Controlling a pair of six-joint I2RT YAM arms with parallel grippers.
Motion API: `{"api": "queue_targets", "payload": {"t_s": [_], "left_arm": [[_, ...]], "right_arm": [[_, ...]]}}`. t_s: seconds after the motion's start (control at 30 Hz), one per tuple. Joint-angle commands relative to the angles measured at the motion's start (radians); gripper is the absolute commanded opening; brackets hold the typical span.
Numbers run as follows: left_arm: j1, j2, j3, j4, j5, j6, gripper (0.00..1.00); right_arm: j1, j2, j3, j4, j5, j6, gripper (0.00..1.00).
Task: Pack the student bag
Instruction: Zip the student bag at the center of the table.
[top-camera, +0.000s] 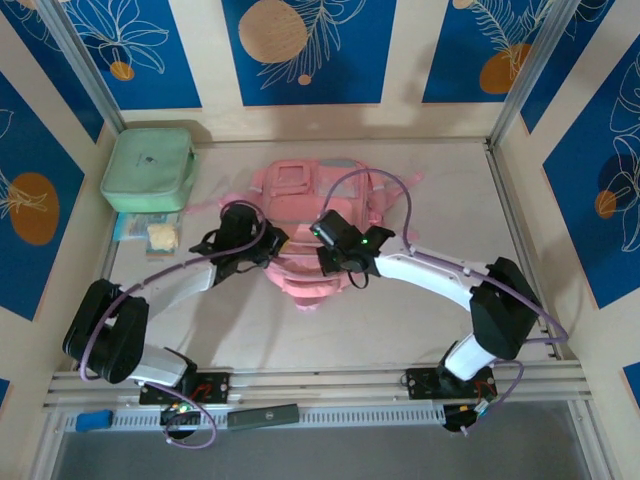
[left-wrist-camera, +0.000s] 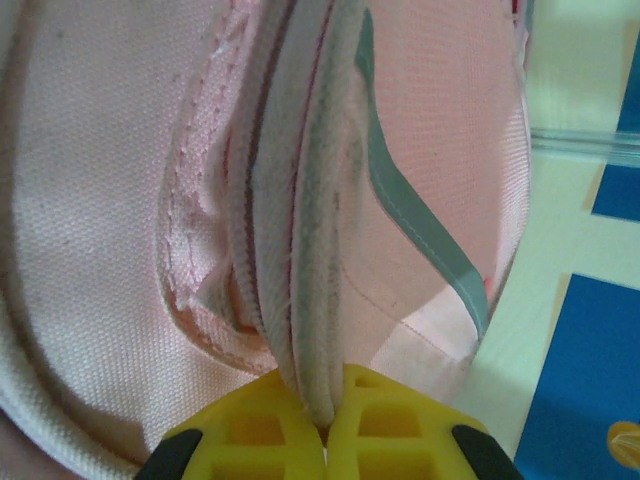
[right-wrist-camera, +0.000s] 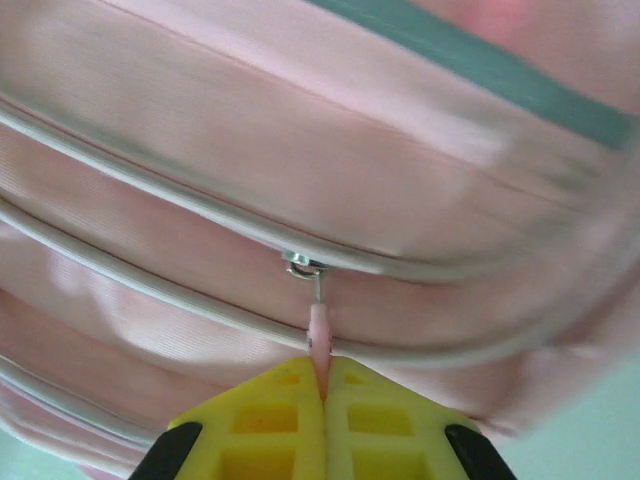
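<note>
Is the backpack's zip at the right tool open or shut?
It looks shut: beside the slider no gap shows in the pink backpack, though the view is blurred. The right tool pinches the pull tab.

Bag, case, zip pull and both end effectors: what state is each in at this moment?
bag, lying flat, gripped at two spots.
left end effector, shut on a piped edge of the bag.
right end effector, shut on the zip pull.
zip pull, clamped, straight out from its slider.
case, closed, lying flat.
</note>
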Motion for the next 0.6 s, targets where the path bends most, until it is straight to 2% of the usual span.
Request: {"api": "queue_targets", "payload": {"t_s": [0.0, 0.1, 0.2, 0.3, 0.57], "left_arm": [[0.142, 0.010, 0.084, -0.180, 0.099, 0.247, 0.00], [0.213, 0.071, 0.177, -0.249, 0.186, 0.367, 0.00], [0.225, 0.107, 0.231, -0.264, 0.203, 0.413, 0.00], [0.224, 0.129, 0.266, -0.270, 0.242, 0.436, 0.00], [0.228, 0.145, 0.316, -0.428, 0.184, 0.588, 0.00]], "right_arm": [[-0.065, -0.063, -0.065, -0.048, 0.046, -0.010, 0.00], [-0.103, -0.048, -0.046, -0.054, 0.058, 0.003, 0.00], [-0.031, -0.023, 0.008, -0.035, 0.094, -0.051, 0.00], [-0.009, -0.004, 0.033, 0.002, 0.049, -0.083, 0.00], [-0.165, 0.036, 0.058, 0.046, 0.088, -0.123, 0.00]]}}
